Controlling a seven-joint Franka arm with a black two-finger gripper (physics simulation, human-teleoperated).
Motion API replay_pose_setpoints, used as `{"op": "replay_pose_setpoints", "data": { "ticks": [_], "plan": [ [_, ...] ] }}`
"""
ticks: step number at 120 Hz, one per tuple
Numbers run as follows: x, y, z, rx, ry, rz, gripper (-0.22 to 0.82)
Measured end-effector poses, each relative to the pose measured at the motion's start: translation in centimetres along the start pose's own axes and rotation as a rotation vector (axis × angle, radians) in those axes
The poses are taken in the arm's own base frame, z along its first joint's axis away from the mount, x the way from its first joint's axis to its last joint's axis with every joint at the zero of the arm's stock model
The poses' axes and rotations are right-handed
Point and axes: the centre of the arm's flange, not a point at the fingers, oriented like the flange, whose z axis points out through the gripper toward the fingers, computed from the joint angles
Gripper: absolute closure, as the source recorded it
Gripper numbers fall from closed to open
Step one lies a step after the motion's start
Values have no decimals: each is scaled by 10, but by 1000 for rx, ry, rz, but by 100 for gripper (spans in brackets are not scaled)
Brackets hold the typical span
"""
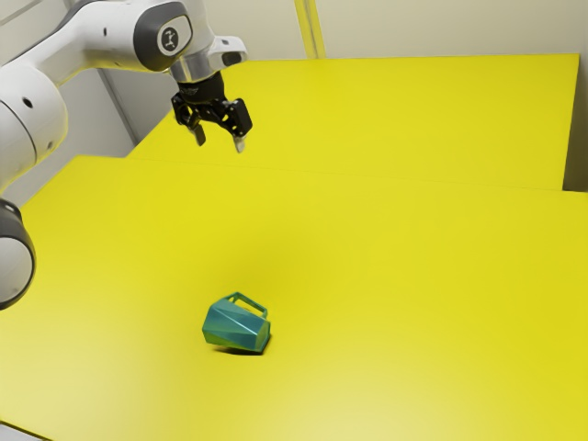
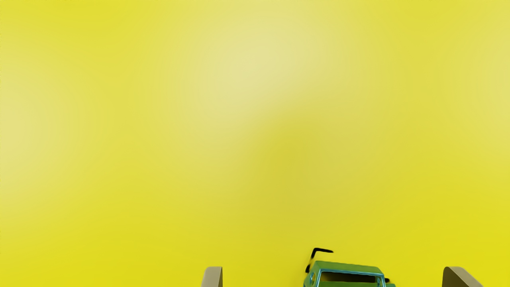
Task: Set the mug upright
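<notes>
High above the table, my gripper [image 1: 220,143] stands open with its fingers pointing down, and nothing is between them. A teal-green faceted mug [image 1: 236,326] lies on its side on the table, well below the hand and nearer the exterior view's bottom edge. Its angular handle sticks up from the body. In the wrist view the mug [image 2: 348,268] is partly cut off at the bottom edge, seen in the span between the widely parted fingertips of my gripper [image 2: 332,277], far beneath them.
The yellow tabletop [image 1: 395,276] stretches around the mug. Behind it is another yellow surface [image 1: 413,110], with a pale wall [image 1: 441,28] at the back. The arm comes in from the exterior view's upper left.
</notes>
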Motion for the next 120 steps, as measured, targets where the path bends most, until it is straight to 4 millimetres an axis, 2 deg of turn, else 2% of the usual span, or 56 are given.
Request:
{"op": "replay_pose_setpoints", "data": {
  "ticks": [19, 24, 30, 34, 53, 72, 81, 88, 107, 120],
  "plan": [
    [-5, -4, -6, 8, 8, -9, 0],
    [-7, 5, -9, 16, 8, 5, 0],
    [-14, 9, -15, 8, 11, 9, 0],
    [-22, 6, -11, -14, -6, -3, 0],
    [-85, -38, 47, -240, -136, -152, 0],
    [-136, -85, 109, -493, -214, -327, 0],
    [-157, -100, 134, -591, -228, -395, 0],
    [-167, -98, 148, -643, -236, -413, 0],
    [-180, -61, 178, -706, -271, -369, 0],
    [-187, -54, 195, -728, -275, -358, 0]
  ]
}}
